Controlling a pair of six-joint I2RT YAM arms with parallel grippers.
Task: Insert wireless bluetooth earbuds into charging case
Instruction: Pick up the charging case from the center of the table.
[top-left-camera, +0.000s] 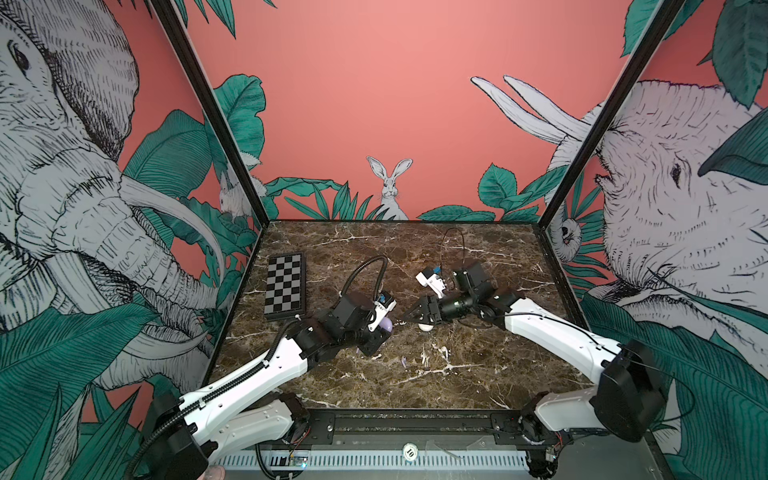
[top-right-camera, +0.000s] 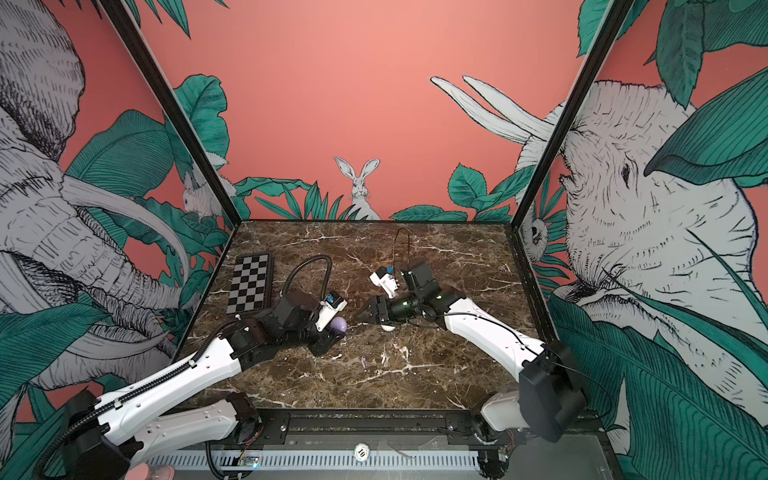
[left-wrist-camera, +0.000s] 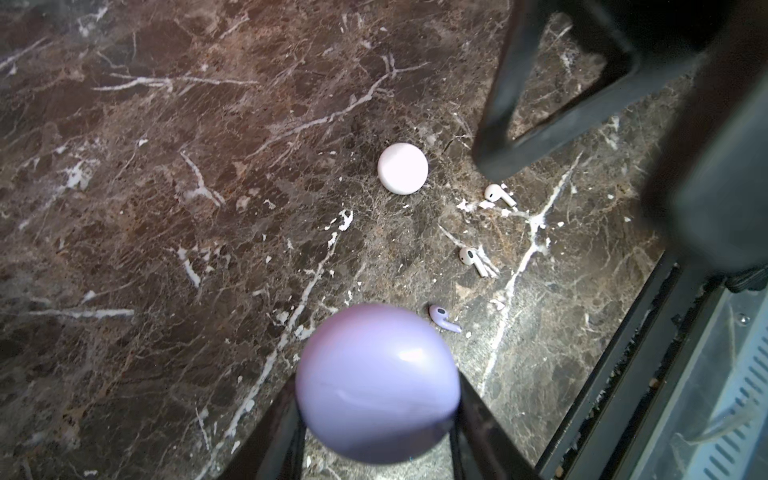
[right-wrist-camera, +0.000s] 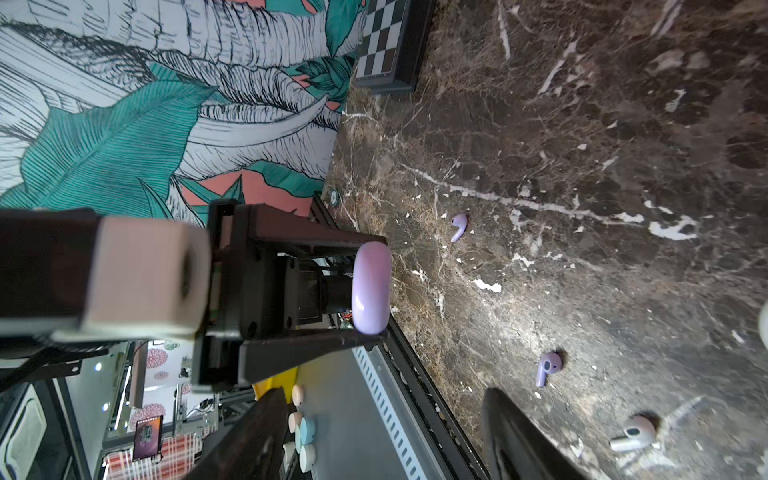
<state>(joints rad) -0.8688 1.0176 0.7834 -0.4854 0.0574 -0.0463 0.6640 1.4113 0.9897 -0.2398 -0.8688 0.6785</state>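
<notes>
The left gripper (left-wrist-camera: 377, 419) clamps the lilac case (left-wrist-camera: 376, 382) above the tabletop (top-left-camera: 478, 386), rim toward the right gripper (top-left-camera: 411, 316). That nearer gripper is at the case's 3 o'clock, jaws apart and empty. The earbuds (left-wrist-camera: 442, 319) lie loose at its 6 o'clock.

A robot test cell in a lab is indicated: a marble-patterned bench (top-left-camera: 478, 374) is enclosed by jungle-mural panels (top-left-camera: 395, 104) on black frame posts (top-left-camera: 208, 112), and a checkerboard plate (top-left-camera: 285, 286) is laid on it.
</notes>
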